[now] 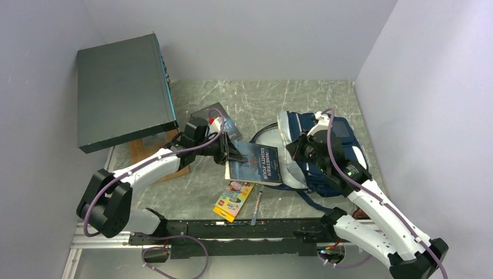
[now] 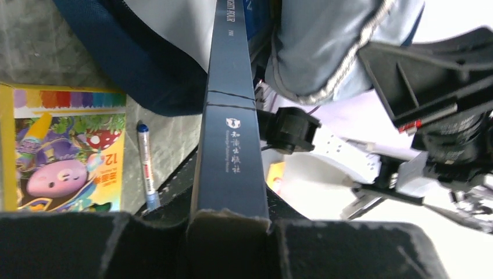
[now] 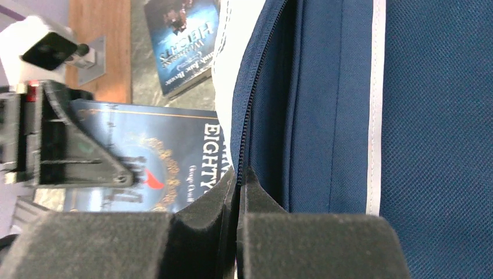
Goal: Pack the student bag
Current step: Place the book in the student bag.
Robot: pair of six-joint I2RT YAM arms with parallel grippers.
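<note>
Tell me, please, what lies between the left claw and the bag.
A dark blue book: the left claw grips one edge, and the opposite edge meets the bag, as the top view shows.

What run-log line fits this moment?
left hand: shut on book | right hand: shut on student bag rim | yellow box, pen: on table

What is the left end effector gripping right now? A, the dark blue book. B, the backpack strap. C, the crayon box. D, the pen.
A: the left end effector is clamped on the spine of the dark blue book, with the crayon box and pen lying apart from it.
</note>
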